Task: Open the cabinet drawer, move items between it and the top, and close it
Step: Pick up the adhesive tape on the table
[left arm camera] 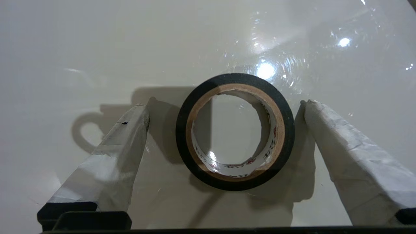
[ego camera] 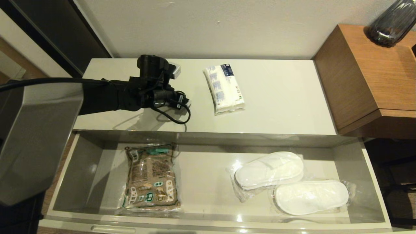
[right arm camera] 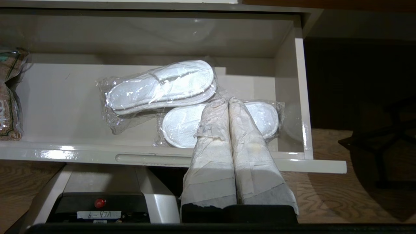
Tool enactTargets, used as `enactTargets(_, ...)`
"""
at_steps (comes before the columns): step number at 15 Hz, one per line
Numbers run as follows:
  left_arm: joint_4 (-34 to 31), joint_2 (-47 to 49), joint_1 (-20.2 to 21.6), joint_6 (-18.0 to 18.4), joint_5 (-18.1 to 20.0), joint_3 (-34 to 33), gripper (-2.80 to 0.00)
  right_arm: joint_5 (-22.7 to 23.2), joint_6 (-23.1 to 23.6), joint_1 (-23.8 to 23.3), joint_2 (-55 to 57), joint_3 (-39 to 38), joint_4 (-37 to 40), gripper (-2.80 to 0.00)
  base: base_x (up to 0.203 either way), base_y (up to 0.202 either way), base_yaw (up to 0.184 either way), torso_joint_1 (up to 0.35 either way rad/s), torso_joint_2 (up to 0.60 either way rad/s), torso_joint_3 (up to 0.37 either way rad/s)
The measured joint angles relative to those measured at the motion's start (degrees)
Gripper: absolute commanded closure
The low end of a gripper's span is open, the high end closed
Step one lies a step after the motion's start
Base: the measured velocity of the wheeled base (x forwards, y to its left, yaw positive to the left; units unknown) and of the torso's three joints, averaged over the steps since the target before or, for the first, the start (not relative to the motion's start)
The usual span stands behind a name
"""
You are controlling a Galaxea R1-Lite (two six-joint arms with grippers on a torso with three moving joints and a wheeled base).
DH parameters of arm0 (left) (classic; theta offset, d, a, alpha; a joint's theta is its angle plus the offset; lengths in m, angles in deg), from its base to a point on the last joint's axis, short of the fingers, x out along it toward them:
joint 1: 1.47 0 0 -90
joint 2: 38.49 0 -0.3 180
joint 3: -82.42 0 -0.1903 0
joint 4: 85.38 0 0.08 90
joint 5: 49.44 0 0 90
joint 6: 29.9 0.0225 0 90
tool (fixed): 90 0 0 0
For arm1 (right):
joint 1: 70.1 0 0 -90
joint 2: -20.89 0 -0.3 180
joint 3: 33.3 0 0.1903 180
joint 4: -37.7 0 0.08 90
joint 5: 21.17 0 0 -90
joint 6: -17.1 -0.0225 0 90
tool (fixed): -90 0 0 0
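Observation:
The cabinet drawer (ego camera: pixel 201 175) stands pulled out, and two wrapped pairs of white slippers (ego camera: pixel 269 170) lie in its right half. On the glossy top (ego camera: pixel 279 97) a white tissue pack (ego camera: pixel 224 87) with blue print lies near the middle. My left arm's wrist (ego camera: pixel 152 81) hangs over the top's left part and hides what is under it in the head view. In the left wrist view my left gripper (left arm camera: pixel 226 107) is open, one finger on each side of the black tape roll (left arm camera: pixel 234 182), which lies flat. The right gripper (right arm camera: pixel 227 101) is shut and empty, in front of the drawer's right end.
A brown patterned pouch (ego camera: pixel 151 177) lies in the drawer's left half. A brown wooden side table (ego camera: pixel 367 74) with a dark vase (ego camera: pixel 390 22) stands right of the cabinet. The drawer front (right arm camera: pixel 97 156) juts out over my base.

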Motion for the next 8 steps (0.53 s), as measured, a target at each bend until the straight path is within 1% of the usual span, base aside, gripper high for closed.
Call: enactTargets(8,0.4,0.0,0.0,0.0,-0.1,0.1,0.00,0.0,0.0,0.0,0.0,0.0,0.0,0.00,0.000,0.000,0.000,0.000,0.00,0.000)
